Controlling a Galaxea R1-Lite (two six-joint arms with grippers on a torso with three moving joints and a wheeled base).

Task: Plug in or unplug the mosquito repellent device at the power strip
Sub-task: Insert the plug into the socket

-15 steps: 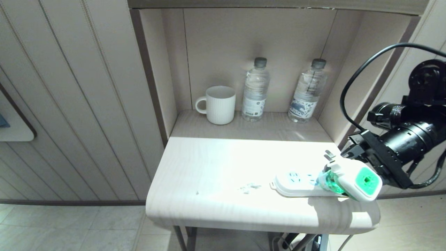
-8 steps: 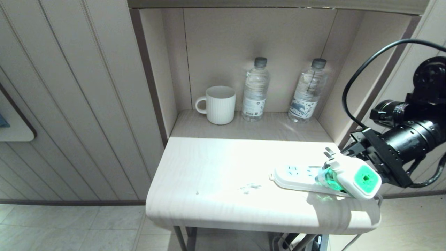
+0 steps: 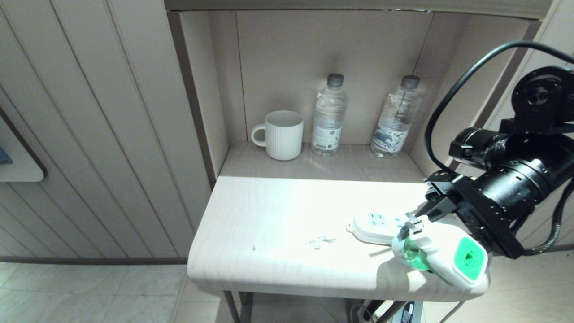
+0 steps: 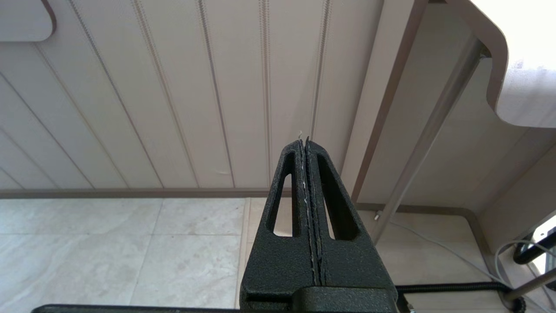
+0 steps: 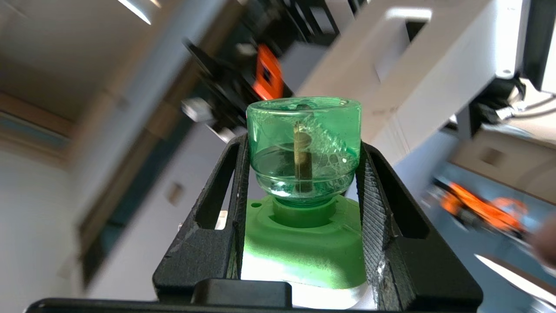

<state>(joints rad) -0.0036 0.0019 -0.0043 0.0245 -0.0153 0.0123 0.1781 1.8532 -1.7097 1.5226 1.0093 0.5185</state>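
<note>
My right gripper (image 3: pixel 415 240) is shut on the mosquito repellent device (image 3: pixel 448 255), holding it tilted in the air over the table's front right corner. The device's green bottle (image 5: pixel 304 134) sits between the ribbed fingers (image 5: pixel 373 195), which press its white and green head. Its metal prongs (image 3: pixel 412 220) are bare and point up and back, free of any socket. The white power strip (image 3: pixel 374 226) lies flat on the table just behind and to the left of the device. The left gripper (image 4: pixel 305 145) hangs shut and empty below table height, facing the wall panelling.
A white ribbed mug (image 3: pixel 282 134) and two clear water bottles (image 3: pixel 328 115) (image 3: pixel 397 117) stand at the back of the niche. The pale table (image 3: pixel 278 224) has a rounded front edge and a small smudge (image 3: pixel 320 241). Panelled wall is at the left.
The right arm has swung the device from above the strip's right end toward the table's front edge and slightly left. The strip stays on the table. The left arm has not moved.
</note>
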